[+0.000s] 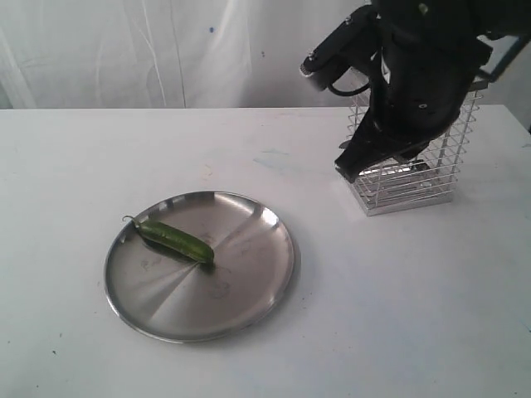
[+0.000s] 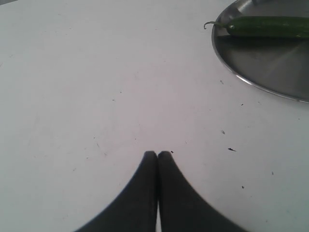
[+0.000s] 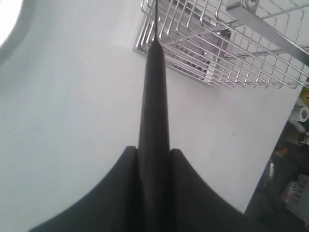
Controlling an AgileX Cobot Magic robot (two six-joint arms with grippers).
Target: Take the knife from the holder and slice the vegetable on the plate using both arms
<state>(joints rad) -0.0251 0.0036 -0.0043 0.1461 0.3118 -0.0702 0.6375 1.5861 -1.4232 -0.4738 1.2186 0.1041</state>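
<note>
The green chilli (image 1: 176, 240) lies on the left part of the steel plate (image 1: 249, 282), stem pointing left. At the back right stands the wire holder (image 1: 431, 178), half hidden behind my right arm (image 1: 423, 75). The right gripper (image 3: 154, 152) is shut on the black handle of the knife (image 3: 154, 96), whose thin blade points down toward the holder (image 3: 217, 53). My left gripper (image 2: 158, 153) is shut on nothing, low over bare table. The chilli (image 2: 268, 26) and plate (image 2: 270, 67) show apart from it. The left arm is outside the exterior view.
A white table (image 1: 398, 315) carries everything, with a white curtain (image 1: 149, 50) behind it. In the right wrist view the table edge runs close by the holder, and floor clutter (image 3: 294, 145) lies beyond it.
</note>
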